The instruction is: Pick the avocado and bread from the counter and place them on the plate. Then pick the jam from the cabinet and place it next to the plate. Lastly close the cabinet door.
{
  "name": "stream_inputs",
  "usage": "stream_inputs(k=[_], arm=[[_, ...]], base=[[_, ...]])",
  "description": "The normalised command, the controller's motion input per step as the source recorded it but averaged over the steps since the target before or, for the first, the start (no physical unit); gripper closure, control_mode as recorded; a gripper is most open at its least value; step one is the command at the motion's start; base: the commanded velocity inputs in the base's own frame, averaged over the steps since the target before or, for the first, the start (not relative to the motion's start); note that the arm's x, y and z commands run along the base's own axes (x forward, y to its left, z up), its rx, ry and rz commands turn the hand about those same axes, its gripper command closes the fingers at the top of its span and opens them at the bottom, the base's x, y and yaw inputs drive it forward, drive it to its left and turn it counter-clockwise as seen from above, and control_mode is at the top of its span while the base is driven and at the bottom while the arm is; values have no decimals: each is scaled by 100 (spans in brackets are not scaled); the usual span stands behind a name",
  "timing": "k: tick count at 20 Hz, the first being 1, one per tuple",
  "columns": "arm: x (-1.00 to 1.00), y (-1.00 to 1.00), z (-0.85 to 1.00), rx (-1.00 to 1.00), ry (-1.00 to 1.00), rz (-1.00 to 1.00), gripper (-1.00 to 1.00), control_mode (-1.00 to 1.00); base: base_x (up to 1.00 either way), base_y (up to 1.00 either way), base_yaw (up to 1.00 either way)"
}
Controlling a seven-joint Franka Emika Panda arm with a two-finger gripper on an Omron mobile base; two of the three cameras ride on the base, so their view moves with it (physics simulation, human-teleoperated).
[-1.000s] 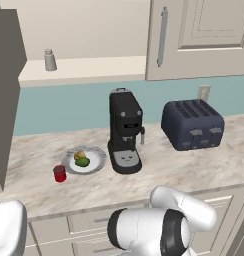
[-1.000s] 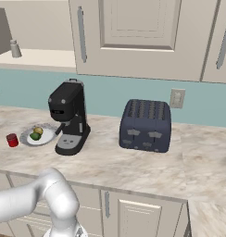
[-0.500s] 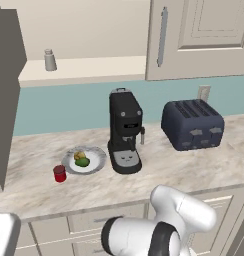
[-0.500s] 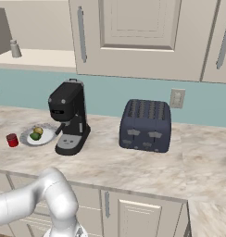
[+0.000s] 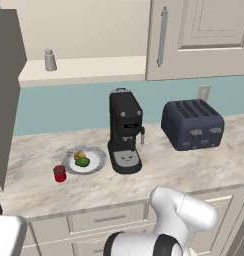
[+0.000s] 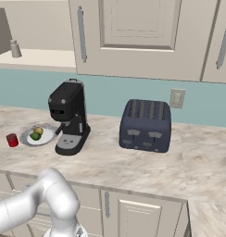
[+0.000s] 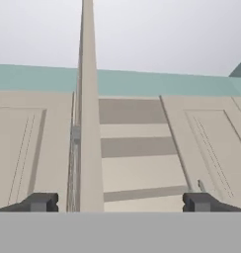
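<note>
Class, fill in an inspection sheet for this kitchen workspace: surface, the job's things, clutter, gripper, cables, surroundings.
Surface: beige marble counter, dry and unmarked.
Job's things: avocado and bread lie on the plate; jam stands on the counter beside the plate; cabinet is open, its door swung out.
Clutter: coffee machine, toaster, shaker on the cabinet shelf.
Gripper: gripper open, empty, facing a door edge.
Cables: nothing seen.
Surroundings: teal backsplash, wall outlet.
</note>
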Motion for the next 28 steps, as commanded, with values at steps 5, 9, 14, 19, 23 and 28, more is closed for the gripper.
stream_inputs(k=[5, 9, 14, 19, 23, 28], arm=[[3, -41, 5, 6, 0, 0, -100, -100], [33, -12, 24, 9, 4, -5, -100, -100], [35, 0, 8, 0, 7, -6, -100, -100], [15, 1, 0, -6, 7, -15, -100, -100], [10, 0, -2, -10, 5, -14, -100, -100], [-6, 9, -3, -13, 4, -6, -100, -100]], base=[[0, 0, 0], [0, 0, 0], [0, 0, 0], [0, 0, 0], [0, 0, 0], [0, 0, 0]])
